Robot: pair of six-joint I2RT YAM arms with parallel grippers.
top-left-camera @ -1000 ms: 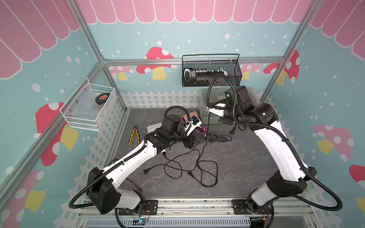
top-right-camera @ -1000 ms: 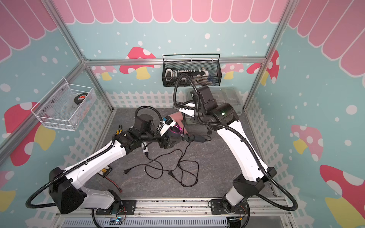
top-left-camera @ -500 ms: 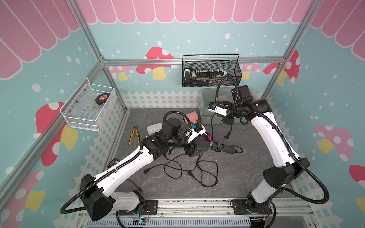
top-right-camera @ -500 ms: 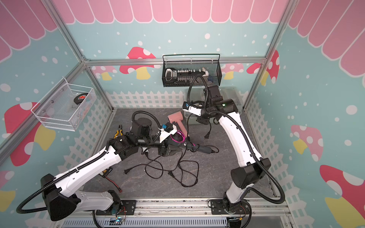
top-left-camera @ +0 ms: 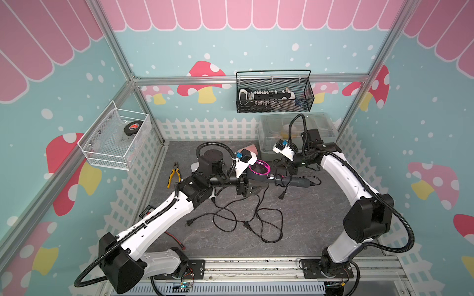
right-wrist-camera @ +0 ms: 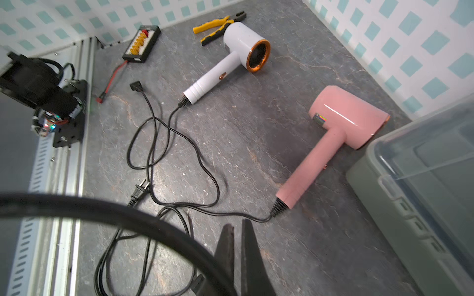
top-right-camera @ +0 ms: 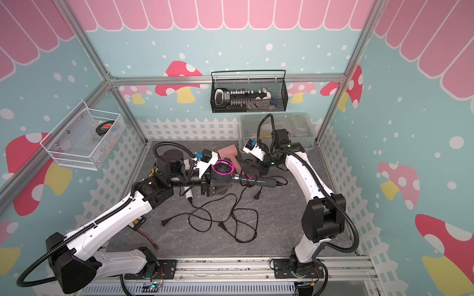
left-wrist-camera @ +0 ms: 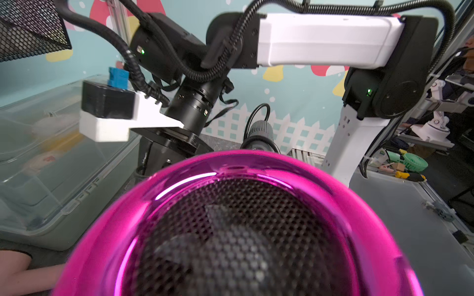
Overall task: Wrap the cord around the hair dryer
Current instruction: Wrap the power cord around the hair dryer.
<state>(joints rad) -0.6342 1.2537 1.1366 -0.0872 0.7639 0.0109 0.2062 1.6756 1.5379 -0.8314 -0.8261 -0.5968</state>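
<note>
- Two fingers (top-left-camera: 256, 190) of the left gripper (top-left-camera: 254, 182) are clamped on the body of the black hair dryer (top-left-camera: 259, 169).
- The dryer is held near the middle of the table (top-left-camera: 307, 230), with its pink-ringed rear grille turned upward and its handle pointed toward the right arm.
- Its cord (top-left-camera: 277, 179) is looped around the handle, and the plug (top-left-camera: 281, 196) is seen just below it in a top view.
- The fingers (right-wrist-camera: 252, 246) of the right gripper (right-wrist-camera: 237, 225) are pressed together just behind that handle; whether the cord is pinched between them cannot be told.
- A pink hair dryer (right-wrist-camera: 346, 118) and a white hair dryer (right-wrist-camera: 230, 56) are laid further back, and their loose cords (top-left-camera: 259, 223) are tangled on the table in front.
- Yellow pliers (right-wrist-camera: 218, 24) are laid beside the white dryer, and a clear bin (top-left-camera: 266, 148) is set just beside the pink one.
</note>
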